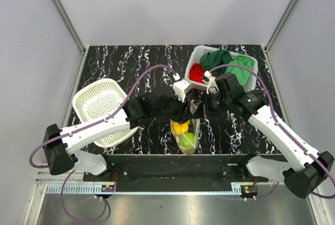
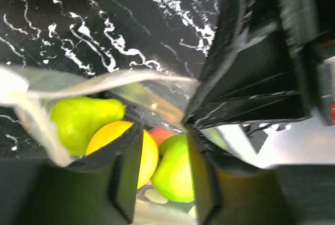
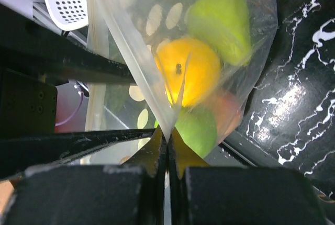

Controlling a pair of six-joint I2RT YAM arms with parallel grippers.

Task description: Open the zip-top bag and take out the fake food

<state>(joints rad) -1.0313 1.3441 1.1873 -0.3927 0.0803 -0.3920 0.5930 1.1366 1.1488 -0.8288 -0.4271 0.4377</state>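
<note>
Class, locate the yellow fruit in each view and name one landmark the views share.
Top external: yellow fruit low centre, inside the zip-top bag.
Left wrist: yellow fruit lower left of centre.
Right wrist: yellow fruit mid-frame, seen through film.
Shared landmark: the zip-top bag holding it.

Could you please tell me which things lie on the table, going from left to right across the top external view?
empty white basket → zip-top bag holding the fake food → second white basket filled with red and green cloths
</note>
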